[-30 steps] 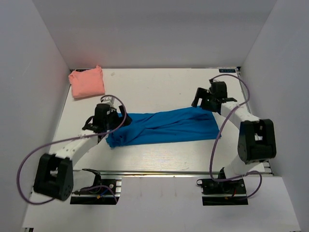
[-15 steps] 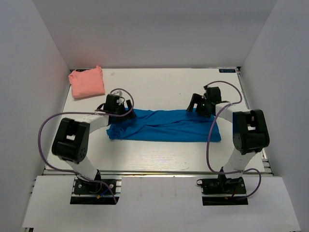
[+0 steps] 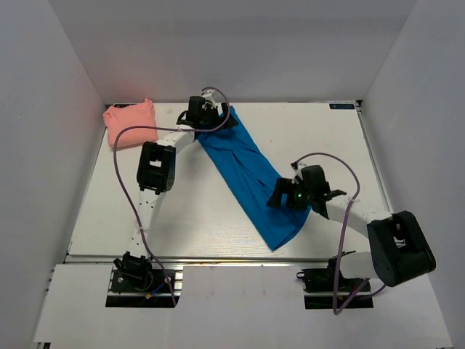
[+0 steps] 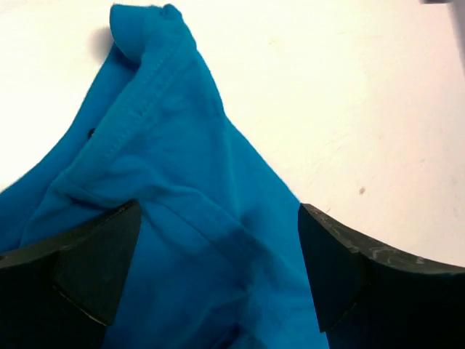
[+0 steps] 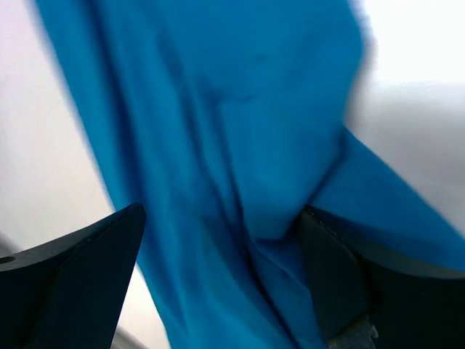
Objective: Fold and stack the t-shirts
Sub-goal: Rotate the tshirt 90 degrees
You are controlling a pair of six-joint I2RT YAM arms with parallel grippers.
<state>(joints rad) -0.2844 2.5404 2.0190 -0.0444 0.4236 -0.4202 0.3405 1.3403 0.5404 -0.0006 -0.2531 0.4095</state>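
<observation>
Blue t-shirt [image 3: 243, 171] runs as a long diagonal band across the table [image 3: 341, 145], likely stretched out ready for folding. Left gripper [image 4: 219, 211] straddles its far collar end and right gripper [image 5: 221, 211] its near part, both with fingers spread, pinching nothing. Pink t-shirt [image 3: 131, 125] sits folded in the far-left corner, probably the stack's base. No containers in view.
</observation>
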